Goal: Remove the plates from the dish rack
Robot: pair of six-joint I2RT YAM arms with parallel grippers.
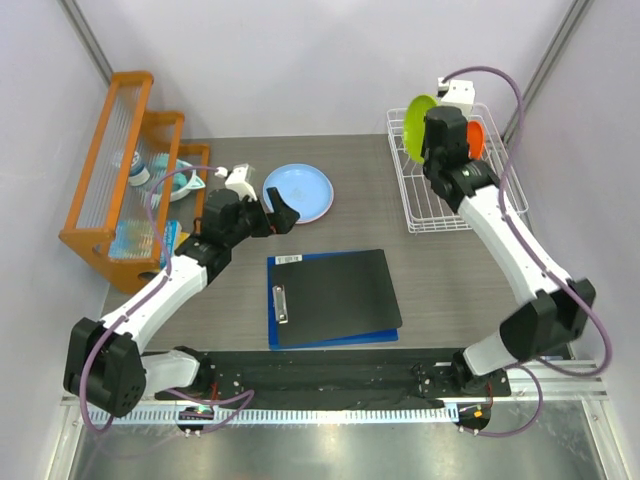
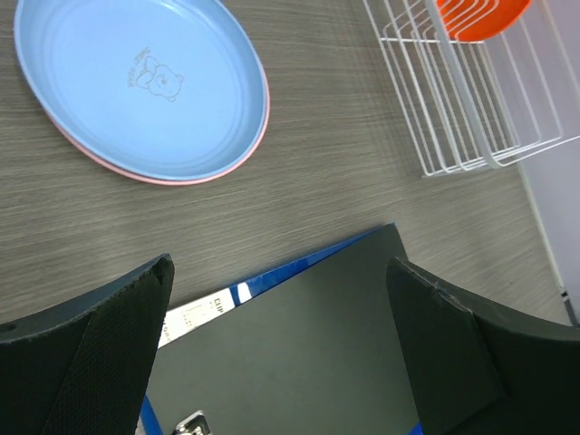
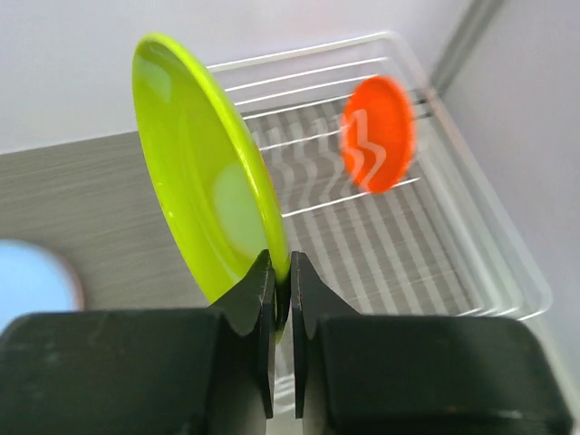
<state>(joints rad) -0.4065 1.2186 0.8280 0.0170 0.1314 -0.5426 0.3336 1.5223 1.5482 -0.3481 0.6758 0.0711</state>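
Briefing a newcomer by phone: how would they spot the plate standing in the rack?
Find the white wire dish rack at the far right corner of the table. A small orange plate stands on edge inside; the lime green plate is held by the right gripper.

A black clipboard [image 1: 335, 295] is lying flat in the middle of the grey wood-grain tabletop [image 1: 450, 280], its metal clip [image 1: 281, 303] sitting at the left end. A blue board [image 1: 388, 337] is peeking out from under it. At the far left an orange stepped shelf rack [image 1: 132, 77] is standing, holding a teal cup [image 1: 140, 168] and, lower down, a blue patterned item [image 1: 140, 240] I can't make out.
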